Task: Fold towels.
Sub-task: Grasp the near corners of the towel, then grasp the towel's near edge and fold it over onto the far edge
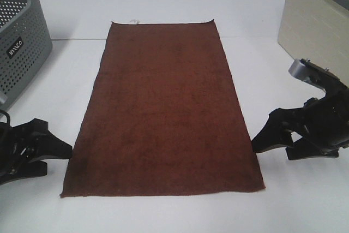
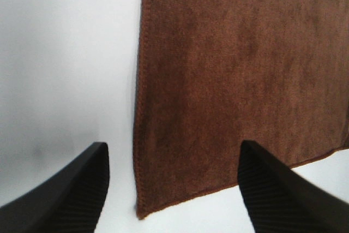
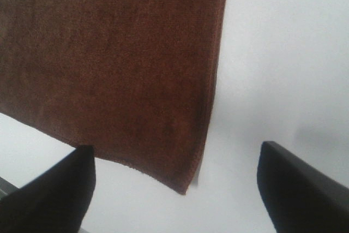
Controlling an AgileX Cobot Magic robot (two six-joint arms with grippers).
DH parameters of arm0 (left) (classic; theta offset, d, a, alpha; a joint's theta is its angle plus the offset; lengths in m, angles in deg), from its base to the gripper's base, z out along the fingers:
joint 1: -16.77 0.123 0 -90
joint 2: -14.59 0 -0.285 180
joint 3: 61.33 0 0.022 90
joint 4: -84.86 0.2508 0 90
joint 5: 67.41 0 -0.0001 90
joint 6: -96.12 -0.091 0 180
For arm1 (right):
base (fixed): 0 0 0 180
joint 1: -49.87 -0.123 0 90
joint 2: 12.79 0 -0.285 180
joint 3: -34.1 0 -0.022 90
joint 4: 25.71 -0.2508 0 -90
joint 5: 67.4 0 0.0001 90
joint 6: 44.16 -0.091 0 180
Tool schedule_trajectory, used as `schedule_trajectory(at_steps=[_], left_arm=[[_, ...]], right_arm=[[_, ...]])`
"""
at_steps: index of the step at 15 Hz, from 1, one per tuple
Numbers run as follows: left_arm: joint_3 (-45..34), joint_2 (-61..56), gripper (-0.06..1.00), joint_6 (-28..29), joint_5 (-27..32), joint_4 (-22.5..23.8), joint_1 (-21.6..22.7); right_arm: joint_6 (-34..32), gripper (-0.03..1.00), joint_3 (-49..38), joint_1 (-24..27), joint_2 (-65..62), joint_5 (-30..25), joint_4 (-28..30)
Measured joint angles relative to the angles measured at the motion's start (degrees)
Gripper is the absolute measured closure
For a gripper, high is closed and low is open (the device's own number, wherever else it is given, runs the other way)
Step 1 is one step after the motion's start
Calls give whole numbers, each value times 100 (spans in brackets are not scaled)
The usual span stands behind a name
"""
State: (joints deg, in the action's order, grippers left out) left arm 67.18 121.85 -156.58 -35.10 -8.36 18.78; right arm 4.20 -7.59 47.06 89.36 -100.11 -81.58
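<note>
The maroon towel (image 1: 161, 113) lies flat and spread out on the white table, long side running away from me, with a small white tag (image 1: 134, 22) on its far short edge. My left gripper (image 1: 64, 150) is open just left of the towel's near left corner (image 2: 143, 211). My right gripper (image 1: 257, 144) is open just right of the near right corner (image 3: 184, 188). In each wrist view the towel (image 2: 234, 80) (image 3: 109, 58) fills the space ahead and its corner sits between the open jaws. Neither gripper holds anything.
A grey perforated basket (image 1: 19, 42) stands at the far left. A beige box-like unit (image 1: 316, 25) stands at the far right. Bare white table (image 1: 163, 211) surrounds the towel.
</note>
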Motion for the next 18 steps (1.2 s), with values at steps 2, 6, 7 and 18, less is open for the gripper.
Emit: schedule_trajectory(at_steps=[2, 6, 7, 18], left_arm=[[149, 298, 30, -252, -6, -155, -29], [596, 819, 30, -309, 80, -286, -584], [699, 945, 30, -309, 160, -361, -716], [1100, 1409, 93, -155, 86, -258, -1112]], right_arm=[[453, 20, 6, 0, 361, 34, -395], [1295, 21, 34, 0, 991, -29, -1278], [1490, 21, 52, 0, 1089, -132, -1513], [1220, 97, 63, -550, 1312, 607, -1851]])
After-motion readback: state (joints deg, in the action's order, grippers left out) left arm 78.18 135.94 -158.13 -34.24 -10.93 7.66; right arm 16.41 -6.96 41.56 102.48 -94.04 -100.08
